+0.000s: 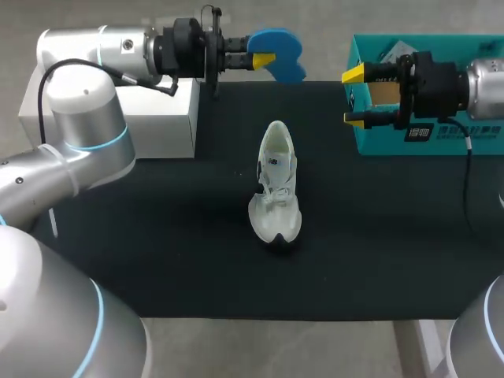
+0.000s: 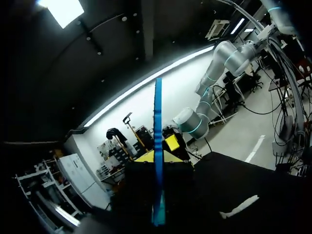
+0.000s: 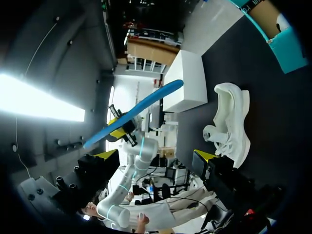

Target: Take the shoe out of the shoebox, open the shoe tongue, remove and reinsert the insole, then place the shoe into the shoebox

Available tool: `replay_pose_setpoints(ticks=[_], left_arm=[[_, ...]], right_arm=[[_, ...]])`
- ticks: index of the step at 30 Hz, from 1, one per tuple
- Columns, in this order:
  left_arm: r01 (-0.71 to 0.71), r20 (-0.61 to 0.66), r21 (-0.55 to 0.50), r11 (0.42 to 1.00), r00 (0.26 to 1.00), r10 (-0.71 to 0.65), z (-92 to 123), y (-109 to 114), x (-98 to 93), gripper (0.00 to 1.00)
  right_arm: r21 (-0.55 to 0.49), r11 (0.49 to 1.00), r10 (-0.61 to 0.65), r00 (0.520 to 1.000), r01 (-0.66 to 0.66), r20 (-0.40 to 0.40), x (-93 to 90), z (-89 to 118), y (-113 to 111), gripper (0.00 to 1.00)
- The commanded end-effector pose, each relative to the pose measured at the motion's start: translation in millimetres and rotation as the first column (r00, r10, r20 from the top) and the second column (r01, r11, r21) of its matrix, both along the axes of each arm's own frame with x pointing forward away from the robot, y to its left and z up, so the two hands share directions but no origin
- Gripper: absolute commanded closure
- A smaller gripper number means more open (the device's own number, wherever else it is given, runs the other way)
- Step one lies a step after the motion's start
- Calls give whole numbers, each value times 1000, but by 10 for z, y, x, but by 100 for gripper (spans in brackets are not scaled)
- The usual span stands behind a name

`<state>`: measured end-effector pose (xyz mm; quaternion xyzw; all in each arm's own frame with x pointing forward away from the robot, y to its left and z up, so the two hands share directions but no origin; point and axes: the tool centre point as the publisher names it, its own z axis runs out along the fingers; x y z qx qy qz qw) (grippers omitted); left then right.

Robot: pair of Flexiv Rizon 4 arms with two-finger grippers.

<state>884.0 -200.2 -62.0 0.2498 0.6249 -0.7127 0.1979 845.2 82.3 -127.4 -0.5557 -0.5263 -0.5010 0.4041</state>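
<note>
Shoe point(image 1: 276, 185) upright on its sole at mid-bench point(image 1: 157, 236), well apart from the teal shoebox point(image 1: 386, 143) at the far right (brown inside, contents mostly hidden by my right arm). My left claw point(image 1: 264, 60) is clamped on the blue insole point(image 1: 287, 61), held above the far edge. My right claw point(image 1: 354, 97) hangs spread and empty before the shoebox. A white box point(image 1: 169, 126) sits far left.

The shoe point(image 1: 277, 185) looks mesh cloth, shoebox point(image 1: 378, 143) cardboard, insole point(image 1: 277, 51) smooth, table point(image 1: 157, 236) matt black
</note>
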Motion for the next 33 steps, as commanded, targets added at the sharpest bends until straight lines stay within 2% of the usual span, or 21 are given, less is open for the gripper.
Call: replay_pose_setpoints(ticks=[1, 9, 16, 18, 21, 30, 33], left_arm=[[9, 558, 36, 999, 829, -28, -1, 2, 45, 100], [9, 558, 36, 999, 829, -28, -1, 2, 45, 100], [9, 558, 36, 999, 829, -28, -1, 2, 45, 100], [-5, 612, -32, 999, 791, 23, -18, -9, 49, 100], [-33, 641, -46, 998, 765, 55, -51, -16, 56, 100], [-23, 742, 0, 1000, 670, 15, -127, -47, 56, 100], [-26, 734, 2, 1000, 679, 16, -193, -75, 50, 100]], right_arm=[[1, 1000, 2, 1000, -2, -2, 4, -22, 33, 0], [12, 1000, 9, 1000, -9, -13, -7, -44, 60, 0], [41, 999, 7, 1000, -7, 5, -20, 44, 86, 0], [41, 999, 6, 1000, -7, 5, -25, 49, 91, 0], [39, 999, 8, 1000, -8, 1, -38, 50, 96, 0], [38, 999, 15, 1000, -16, 4, -26, 91, 133, 0], [25, 1000, 7, 1000, -8, 24, 3, 140, 152, 0]])
